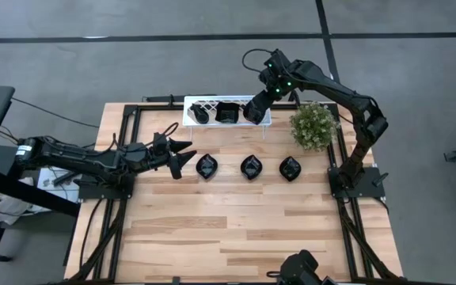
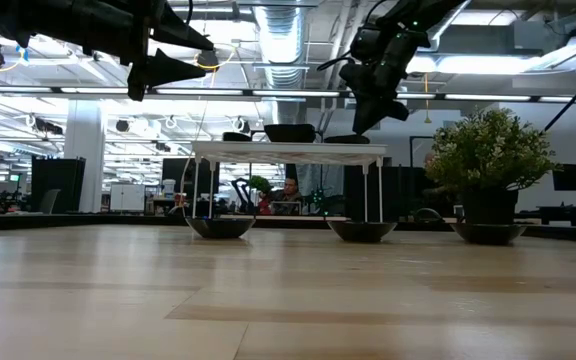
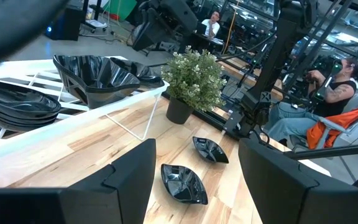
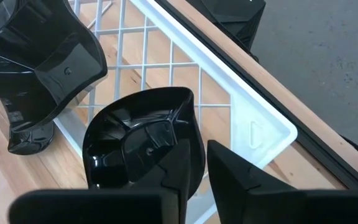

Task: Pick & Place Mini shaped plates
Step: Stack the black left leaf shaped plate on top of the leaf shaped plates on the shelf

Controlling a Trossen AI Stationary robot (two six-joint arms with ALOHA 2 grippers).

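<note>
Three glossy black mini plates lie in a row on the table (image 1: 206, 167) (image 1: 250, 167) (image 1: 290, 169), resting on their undersides. More plates sit in stacks on the white lattice rack (image 1: 212, 101), at its left (image 1: 202, 114) and middle (image 1: 228, 112). My right gripper (image 1: 256, 107) (image 4: 199, 183) is over the rack's right end, closing on one plate (image 4: 138, 146). My left gripper (image 1: 187, 155) (image 3: 196, 168) hangs open above the table, left of the leftmost plate, and touches nothing. My right gripper is about the plate's rim (image 4: 191, 134), not yet shut on it, on the side nearest the wrist. One finger (image 4: 166, 180) lies over the plate's hollow and the other (image 4: 241, 180) stands outside it. The fingers come from above, slanting down. The plate sits above the rack's grid; I cannot tell whether it is clear of it.
A potted plant (image 1: 314, 125) stands right of the rack, near the right arm's base. The rack stands on thin legs (image 2: 366, 190) at the table's far edge. Bare wood lies along the near half of the table (image 1: 228, 229). People sit in the room beyond.
</note>
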